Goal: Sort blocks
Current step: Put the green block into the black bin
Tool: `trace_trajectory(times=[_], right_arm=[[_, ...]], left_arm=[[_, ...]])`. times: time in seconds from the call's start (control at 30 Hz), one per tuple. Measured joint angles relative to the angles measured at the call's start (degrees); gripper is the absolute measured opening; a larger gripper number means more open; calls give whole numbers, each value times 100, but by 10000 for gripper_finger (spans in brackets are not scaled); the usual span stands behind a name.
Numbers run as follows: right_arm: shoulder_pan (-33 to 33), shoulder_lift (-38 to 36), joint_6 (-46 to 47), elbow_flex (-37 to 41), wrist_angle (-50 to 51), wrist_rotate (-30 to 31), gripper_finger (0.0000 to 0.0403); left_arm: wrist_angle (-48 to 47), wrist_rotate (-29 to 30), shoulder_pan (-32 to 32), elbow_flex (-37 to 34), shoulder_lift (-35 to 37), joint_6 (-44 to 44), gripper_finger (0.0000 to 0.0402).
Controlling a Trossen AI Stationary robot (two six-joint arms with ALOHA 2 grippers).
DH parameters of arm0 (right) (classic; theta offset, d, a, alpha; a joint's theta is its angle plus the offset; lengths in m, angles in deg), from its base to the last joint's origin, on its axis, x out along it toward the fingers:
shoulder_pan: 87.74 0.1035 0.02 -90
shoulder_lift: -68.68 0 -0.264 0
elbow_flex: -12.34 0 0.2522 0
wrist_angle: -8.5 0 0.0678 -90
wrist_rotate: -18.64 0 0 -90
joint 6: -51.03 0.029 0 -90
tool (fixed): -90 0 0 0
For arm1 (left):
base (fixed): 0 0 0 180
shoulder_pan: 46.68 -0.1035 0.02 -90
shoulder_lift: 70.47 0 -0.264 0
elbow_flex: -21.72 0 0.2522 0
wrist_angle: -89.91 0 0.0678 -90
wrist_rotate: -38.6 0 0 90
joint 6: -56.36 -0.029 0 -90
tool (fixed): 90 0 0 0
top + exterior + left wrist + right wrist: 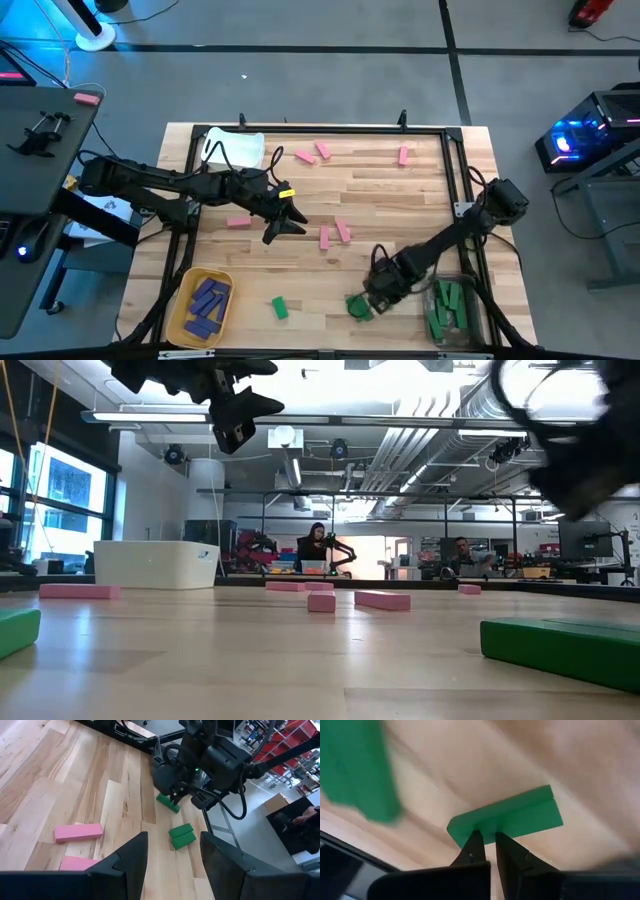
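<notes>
My right gripper (pixel 378 290) is low over the table's near right part and shut, with nothing in it, at a green block (pixel 507 815). A pair of green blocks (pixel 181 836) lies flat on the wood just beside it. Another green block (pixel 280 308) lies alone near the near edge. Several pink blocks (pixel 325 237) are scattered over the middle and far part of the table. My left gripper (pixel 288 215) hangs open above mid-table and touches nothing. Blue blocks (pixel 207 300) lie in the yellow bin. My right gripper is at the green block's long edge (pixel 480 827), toward one end, with nothing between the free ends of its two fingers. The fingers come from above, slanting. In the left wrist view the block (pixel 167 802) sits right under the fingertips; whether it is clear of the table I cannot tell.
A yellow bin (pixel 180 300) stands at the near left corner. A clear bin (pixel 465 325) holding green blocks stands at the near right corner, and a white bin (pixel 240 150) at the far left. A dark frame runs along the table edges. Bare wood lies between the pink blocks.
</notes>
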Motion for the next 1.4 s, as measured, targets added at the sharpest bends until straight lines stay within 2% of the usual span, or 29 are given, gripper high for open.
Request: trace_trajectory(times=[0.13, 0.33, 0.43, 0.53, 0.73, 0.9, 1.03, 1.13, 1.27, 1.4], right_arm=[[-333, 4, -713, 4, -196, 458, 0], [-807, 15, -2533, 7, -198, 511, 0], [-1049, 15, -3071, 7, -55, 514, 0], [-1226, 20, -3392, -109, 483, 604, 0], [-1360, 80, -4132, -517, 2429, 1479, 0], [-1404, 56, -4741, -836, 2865, 1516, 0], [-1367, 33, -4372, -1246, 3386, 1806, 0], [-1353, -56, -3919, -1223, 3802, 1900, 0], [-1356, -667, -3059, -473, 3906, 1586, 0], [-1351, -1829, -1340, 441, 3350, 1388, 0]], left_arm=[[1, 0, 0, 0, 0, 2, 168], [0, 0, 0, 0, 0, -2, 168], [0, 0, 0, 0, 0, -4, 168], [0, 0, 0, 0, 0, -4, 168], [19, 52, 0, 0, 0, -9, 168], [38, 227, 0, 0, 0, -13, 168], [42, 262, 0, -2, 0, -4, 168], [42, 262, 0, -2, 0, 78, 168], [33, 260, 2, -2, 0, 133, 168], [32, 258, 2, -2, -2, 157, 168]])
